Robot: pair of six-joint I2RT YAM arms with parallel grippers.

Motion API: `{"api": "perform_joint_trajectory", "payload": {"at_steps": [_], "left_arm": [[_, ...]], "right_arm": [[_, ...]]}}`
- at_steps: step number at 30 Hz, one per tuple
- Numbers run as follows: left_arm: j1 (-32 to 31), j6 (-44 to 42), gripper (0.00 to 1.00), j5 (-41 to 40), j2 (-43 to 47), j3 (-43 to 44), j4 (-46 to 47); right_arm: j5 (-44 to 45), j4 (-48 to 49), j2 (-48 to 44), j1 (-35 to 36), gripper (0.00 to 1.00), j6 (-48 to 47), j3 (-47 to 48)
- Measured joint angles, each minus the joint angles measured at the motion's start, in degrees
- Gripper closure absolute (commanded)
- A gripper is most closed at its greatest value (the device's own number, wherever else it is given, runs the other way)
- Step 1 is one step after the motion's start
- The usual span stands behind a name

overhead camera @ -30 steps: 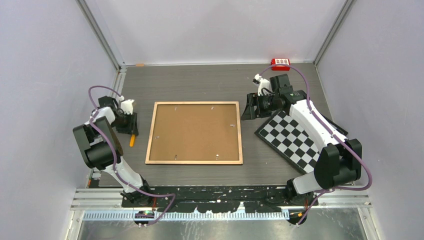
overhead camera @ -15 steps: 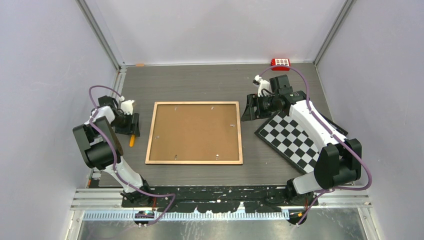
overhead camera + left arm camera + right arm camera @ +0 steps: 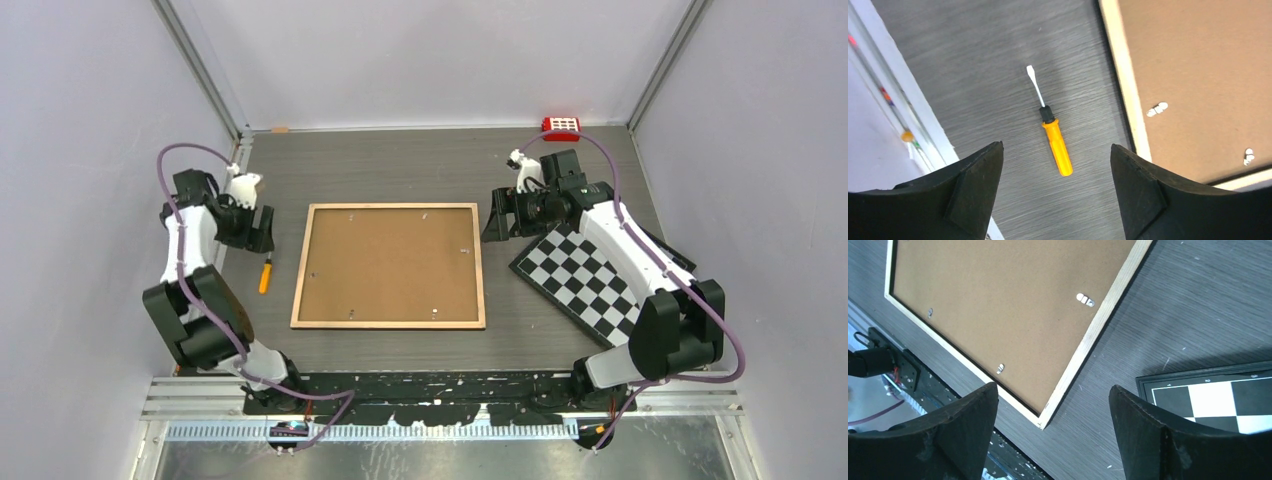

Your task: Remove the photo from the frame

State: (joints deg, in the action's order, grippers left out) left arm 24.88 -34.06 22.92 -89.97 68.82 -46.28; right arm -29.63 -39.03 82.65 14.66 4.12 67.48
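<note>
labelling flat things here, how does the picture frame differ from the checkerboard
The frame shows a plain brown back with a pale wood rim; the checkerboard shows black and white squares. The frame lies square to the table edges, the checkerboard turned at an angle. Both lie flat on the table.

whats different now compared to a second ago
The left tool has pulled back toward the far left, jaws open, leaving the screwdriver lying free on the table. The frame, still back side up, the checkerboard and the right tool stayed put.
</note>
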Motion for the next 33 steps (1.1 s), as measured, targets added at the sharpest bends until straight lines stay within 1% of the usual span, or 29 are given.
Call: {"api": "perform_joint_trajectory", "payload": {"at_steps": [2, 4, 6, 9, 11, 14, 15, 19, 22, 27, 33], "left_arm": [[-0.7, -2.7, 0.17, 1.6, 3.5, 0.8, -1.6], [-3.1, -5.6, 0.17, 2.5, 7.5, 0.8, -3.5], [-7.9, -8.8, 0.17, 3.4, 11.6, 0.4, -5.6], [-17.8, -12.5, 0.17, 3.6, 17.8, -2.6, -7.3], [-26.1, -14.0, 0.17, 3.0, 21.5, -5.7, -8.5], [-37.4, -13.8, 0.18, 1.4, 24.4, -10.1, -9.2], [-41.5, -12.8, 0.18, 0.3, 24.8, -11.8, -9.3], [-54.3, -8.5, 0.2, -3.5, 24.4, -16.8, -8.0], [-62.1, -5.2, 0.23, -5.7, 23.2, -19.3, -5.6], [-68.4, -2.6, 0.28, -9.2, 19.9, -21.4, 0.0], [-74.3, -2.3, 0.35, -12.9, 15.4, -22.6, 6.8]], "right_arm": [[1.0, 0.0, -0.6, 0.0, 0.02, -0.6, 0.0], [2.2, 0.0, -1.5, 0.0, 0.0, -1.1, 0.0], [3.5, 0.1, -2.6, 0.0, 0.0, -1.5, 0.1], [6.2, 0.5, -4.7, 0.0, 0.0, -0.9, 0.4], [9.2, 0.9, -6.2, 0.0, 0.0, 0.4, 0.9], [11.5, 1.3, -7.8, 0.0, 0.0, 1.6, 1.5], [11.6, 1.3, -8.2, 0.0, 0.0, 1.9, 1.6], [10.7, 0.3, -8.2, 0.0, 0.0, 2.7, 1.6], [9.4, -0.8, -7.3, -0.2, 0.0, 3.8, 1.6], [7.0, -1.3, -6.2, -0.7, 0.0, 5.6, -0.4], [4.2, -1.7, -5.2, -1.7, 0.0, 7.1, -4.7]]}}
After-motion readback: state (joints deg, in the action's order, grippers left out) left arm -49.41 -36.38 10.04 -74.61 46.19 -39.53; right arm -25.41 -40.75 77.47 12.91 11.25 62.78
